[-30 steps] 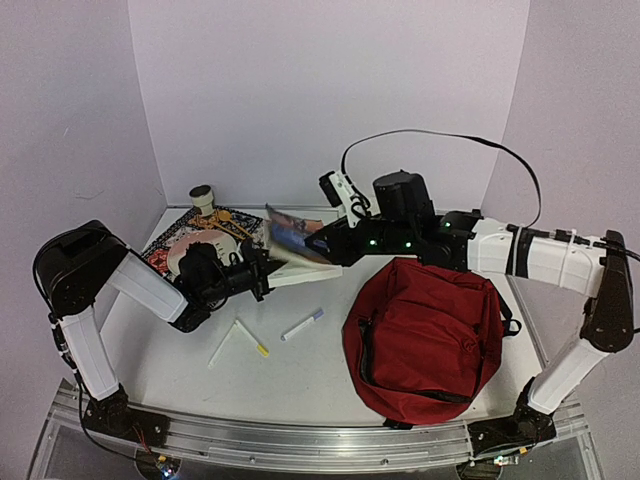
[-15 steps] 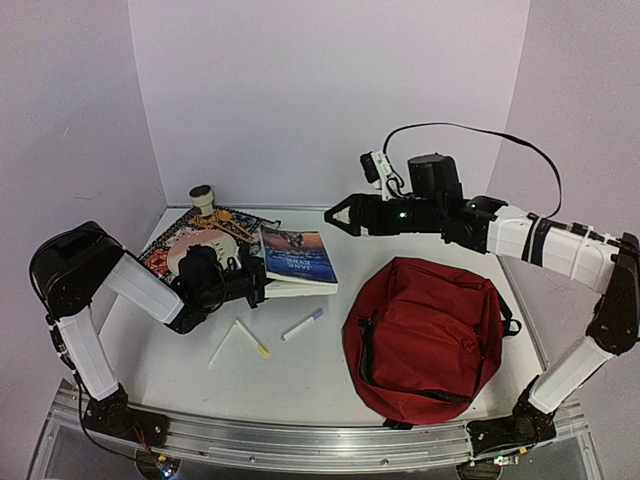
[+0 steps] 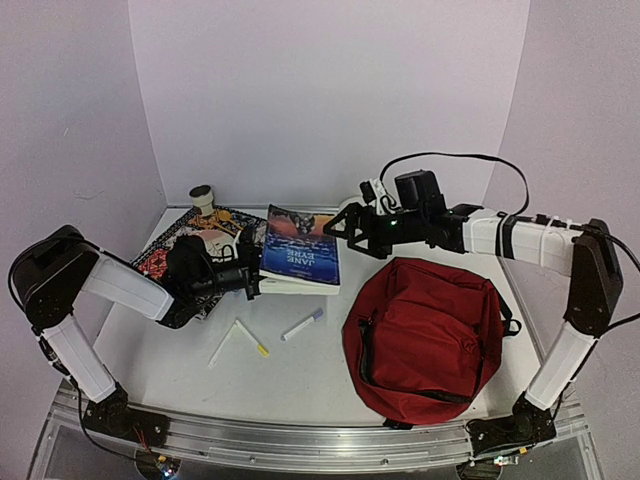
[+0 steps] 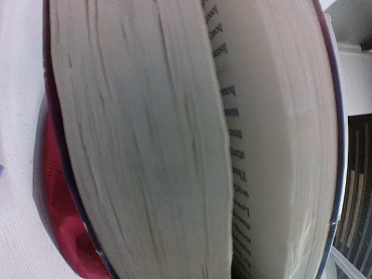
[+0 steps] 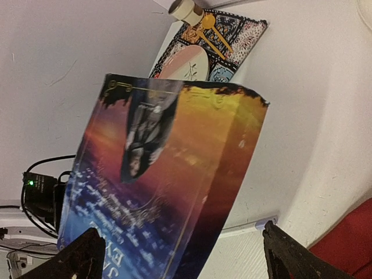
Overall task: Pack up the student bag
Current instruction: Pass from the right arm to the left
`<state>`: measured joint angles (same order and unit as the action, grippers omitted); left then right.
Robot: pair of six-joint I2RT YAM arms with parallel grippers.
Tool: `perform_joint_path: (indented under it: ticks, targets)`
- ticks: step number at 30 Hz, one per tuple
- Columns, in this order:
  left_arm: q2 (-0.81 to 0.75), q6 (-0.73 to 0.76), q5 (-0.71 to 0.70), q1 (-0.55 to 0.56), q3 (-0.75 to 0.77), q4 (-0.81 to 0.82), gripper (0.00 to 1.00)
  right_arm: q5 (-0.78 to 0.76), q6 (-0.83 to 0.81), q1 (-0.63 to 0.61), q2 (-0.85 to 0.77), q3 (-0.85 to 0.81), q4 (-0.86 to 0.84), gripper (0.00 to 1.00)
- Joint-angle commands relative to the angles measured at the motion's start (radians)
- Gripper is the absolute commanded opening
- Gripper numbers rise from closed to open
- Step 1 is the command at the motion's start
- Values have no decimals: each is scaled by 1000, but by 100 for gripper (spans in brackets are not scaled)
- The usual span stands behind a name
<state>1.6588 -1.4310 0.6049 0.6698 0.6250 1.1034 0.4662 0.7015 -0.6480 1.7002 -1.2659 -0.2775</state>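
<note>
My left pincer grips the book, left of the student bag, for packing; right pincer wide, empty.

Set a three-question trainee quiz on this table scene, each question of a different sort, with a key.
1. True or false: the Jane Eyre paperback is already inside the dark-red backpack.
2. Fill in the blank: the right gripper, at the paperback's far corner, has its jaws ____ and holds nothing.
3. Multiple choice: what grips the paperback by its edge?
A. the left gripper
B. the right gripper
C. nothing; it lies flat on the table

Key: 1 false; 2 open; 3 A.
</note>
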Motion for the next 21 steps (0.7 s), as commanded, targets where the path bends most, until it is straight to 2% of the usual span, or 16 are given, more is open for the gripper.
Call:
perform_joint_path:
  ticks: [1, 13, 17, 21]
  targets:
    - [-110, 58, 77, 10, 56, 225, 0, 97, 76, 21, 52, -77, -71, 94]
    - [-119, 65, 134, 26, 90, 225, 0, 230, 179, 24, 113, -123, -207, 84]
    - [-132, 69, 143, 27, 87, 225, 0, 250, 213, 25, 118, -112, -251, 74]
    - [-146, 69, 154, 27, 77, 224, 0, 278, 257, 26, 118, -91, -320, 54]
